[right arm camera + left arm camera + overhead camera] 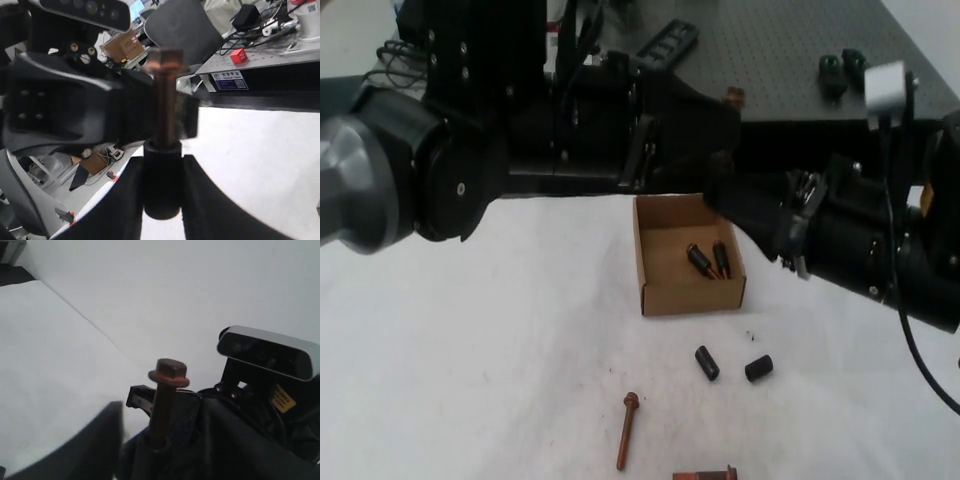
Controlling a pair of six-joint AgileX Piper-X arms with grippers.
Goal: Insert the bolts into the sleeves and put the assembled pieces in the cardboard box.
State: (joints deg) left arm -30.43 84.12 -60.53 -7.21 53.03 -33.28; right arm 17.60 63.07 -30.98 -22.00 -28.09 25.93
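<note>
Above the cardboard box [655, 290], my two grippers meet. My left gripper [160, 442] is open around the shaft of a copper bolt [167, 390], whose hex head stands free. My right gripper [162, 192] is shut on a black sleeve [162, 182], and the bolt [164, 100] enters the sleeve's top. In the high view the left gripper [710, 150] comes from the left and the right gripper [735, 200] from the right. Two assembled pieces [708, 260] lie in the box. Two loose sleeves [707, 362] [759, 368] and two loose bolts [626, 430] [705, 474] lie on the white cloth.
The white cloth [470, 360] covers the near bench, with free room left of the box. Behind it is a black perforated board [770, 40] carrying small black parts [840, 70] and a flat black bar [665, 42]. Both arms' bulky bodies hang over the box's far side.
</note>
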